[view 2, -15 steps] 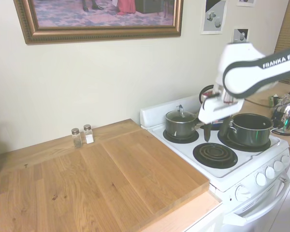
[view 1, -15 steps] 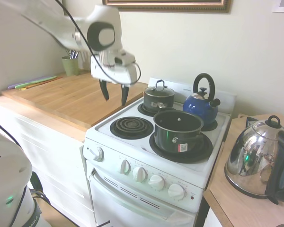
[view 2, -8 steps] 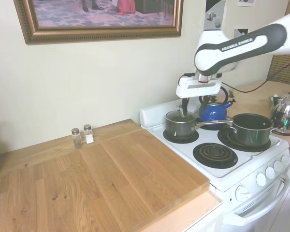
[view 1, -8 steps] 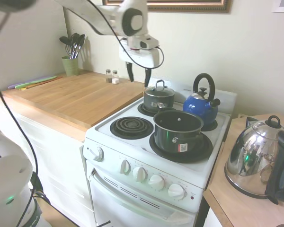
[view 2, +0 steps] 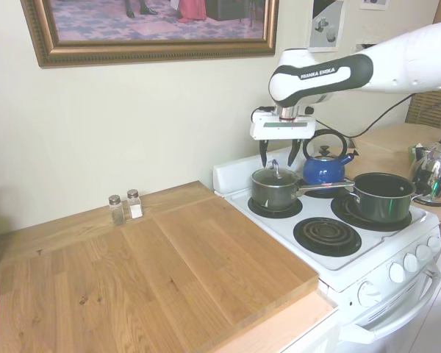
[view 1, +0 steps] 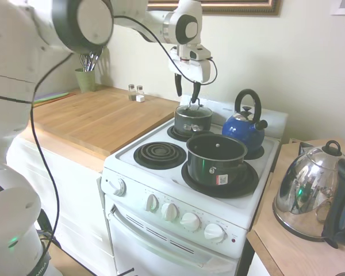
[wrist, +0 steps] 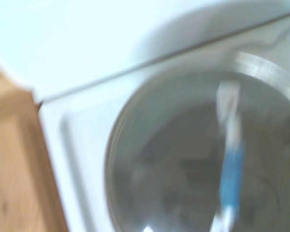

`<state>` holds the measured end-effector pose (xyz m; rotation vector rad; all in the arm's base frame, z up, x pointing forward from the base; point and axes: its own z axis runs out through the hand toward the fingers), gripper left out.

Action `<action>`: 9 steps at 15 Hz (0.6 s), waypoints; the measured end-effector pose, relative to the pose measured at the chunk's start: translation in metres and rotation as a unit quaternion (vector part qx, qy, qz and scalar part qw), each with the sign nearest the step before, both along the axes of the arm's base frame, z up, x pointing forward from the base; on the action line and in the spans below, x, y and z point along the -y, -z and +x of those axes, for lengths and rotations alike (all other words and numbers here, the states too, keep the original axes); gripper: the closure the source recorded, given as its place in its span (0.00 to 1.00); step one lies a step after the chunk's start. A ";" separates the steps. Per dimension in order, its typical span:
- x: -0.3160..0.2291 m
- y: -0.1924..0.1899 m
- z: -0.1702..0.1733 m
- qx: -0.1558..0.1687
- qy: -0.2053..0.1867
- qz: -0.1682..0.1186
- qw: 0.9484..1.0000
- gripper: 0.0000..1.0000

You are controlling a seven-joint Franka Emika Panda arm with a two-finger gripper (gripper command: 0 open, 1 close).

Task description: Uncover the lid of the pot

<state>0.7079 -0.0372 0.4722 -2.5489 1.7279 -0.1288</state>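
Poised with fingers apart just above the lid, centre of frame: the gripper, not yet touching. Seated on the pot at the stove's back burner, beside a blue kettle. Likely light but breakable and slick glass; best pinched at the silvery loop handle.

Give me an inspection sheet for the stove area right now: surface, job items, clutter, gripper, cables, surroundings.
Surface: white stove with coil burners, beside a wooden countertop.
Job's things: lid sits closed on the pot, back burner.
Clutter: larger black pot, blue kettle, chrome kettle, salt and pepper shakers, utensil cup.
Gripper: gripper open, poised just above the lid's handle, holding nothing.
Cables: nothing seen apart from the rig's own.
Surroundings: framed picture on a cream wall.
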 end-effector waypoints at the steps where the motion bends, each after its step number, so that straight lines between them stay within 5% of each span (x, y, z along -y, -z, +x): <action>1: 0.003 0.004 0.006 -0.003 0.008 0.000 1.000 1.00; 9: 0.015 0.030 0.019 -0.021 0.030 0.009 0.999 1.00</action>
